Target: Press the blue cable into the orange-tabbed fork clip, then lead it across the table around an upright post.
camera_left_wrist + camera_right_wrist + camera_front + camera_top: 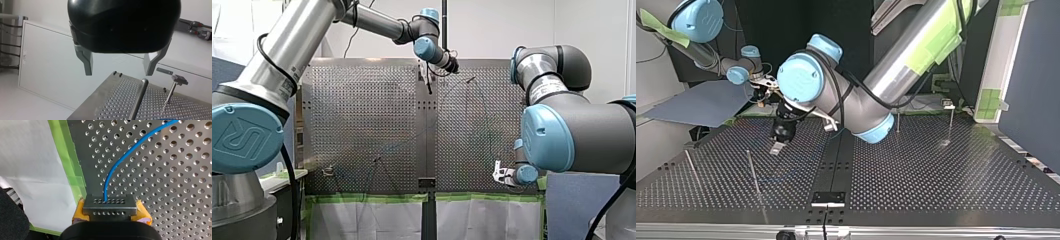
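Cable gripped; routing around an upright post appears done.
My right jaws pinch the blue cable (113, 167); my left jaws hang spread, empty, near an upright post (138, 97).

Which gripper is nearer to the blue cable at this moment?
Right. The blue cable runs up to my right gripper, at the taped edge of the table. My left gripper hangs open above the table, near an upright post, apart from the cable.
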### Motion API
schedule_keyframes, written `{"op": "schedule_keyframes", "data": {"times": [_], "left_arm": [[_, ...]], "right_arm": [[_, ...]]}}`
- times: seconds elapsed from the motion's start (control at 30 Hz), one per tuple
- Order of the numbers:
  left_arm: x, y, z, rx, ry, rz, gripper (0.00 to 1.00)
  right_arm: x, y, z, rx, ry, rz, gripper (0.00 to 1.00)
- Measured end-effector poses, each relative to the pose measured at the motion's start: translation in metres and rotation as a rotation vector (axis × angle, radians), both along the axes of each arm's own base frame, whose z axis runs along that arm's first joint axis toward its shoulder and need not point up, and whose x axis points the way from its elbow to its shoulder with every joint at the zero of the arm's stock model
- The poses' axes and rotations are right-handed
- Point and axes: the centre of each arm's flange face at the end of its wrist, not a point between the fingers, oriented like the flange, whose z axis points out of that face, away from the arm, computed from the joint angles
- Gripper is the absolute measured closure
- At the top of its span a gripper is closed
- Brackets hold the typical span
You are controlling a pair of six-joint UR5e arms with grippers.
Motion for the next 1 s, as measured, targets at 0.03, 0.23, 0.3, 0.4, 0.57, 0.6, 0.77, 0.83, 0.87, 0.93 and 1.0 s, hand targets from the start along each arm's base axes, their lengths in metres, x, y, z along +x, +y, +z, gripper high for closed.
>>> {"op": "schedule_keyframes", "data": {"times": [0.03,0.23,0.3,0.4,0.57,0.6,0.77,0.83,0.87,0.93,1.0], "left_arm": [[0.001,0.000,0.000,0.001,0.000,0.005,0.00],[0.002,0.003,-0.001,0.016,-0.006,0.032,0.00],[0.002,0.003,-0.001,0.017,-0.007,0.041,0.00],[0.003,0.005,-0.001,0.022,-0.005,0.059,0.00],[0.003,0.008,-0.003,0.043,0.005,0.078,0.00],[0.002,0.009,-0.003,0.047,0.006,0.083,0.00],[0.000,0.011,-0.005,0.075,0.009,0.117,0.00],[-0.001,0.013,-0.006,0.089,0.013,0.135,0.00],[-0.001,0.014,-0.006,0.095,0.015,0.144,0.00],[-0.001,0.016,-0.007,0.105,0.019,0.164,0.00],[-0.001,0.017,-0.007,0.112,0.021,0.177,0.00]], "right_arm": [[0.000,0.000,0.000,0.000,0.000,0.000,1.00],[0.001,0.000,0.000,0.000,0.000,0.001,1.00],[0.001,-0.001,0.001,-0.001,0.000,0.001,1.00],[0.001,-0.002,0.002,0.002,0.000,0.001,1.00],[0.000,-0.001,0.002,0.015,0.004,0.002,1.00],[0.001,-0.001,0.002,0.016,0.004,0.002,1.00],[0.001,-0.001,0.002,0.017,0.009,0.004,1.00],[0.001,0.000,0.002,0.018,0.010,0.006,1.00],[0.002,0.000,0.002,0.018,0.010,0.006,1.00],[0.002,0.000,0.001,0.018,0.010,0.007,1.00],[0.002,0.000,0.002,0.017,0.010,0.007,1.00]]}}
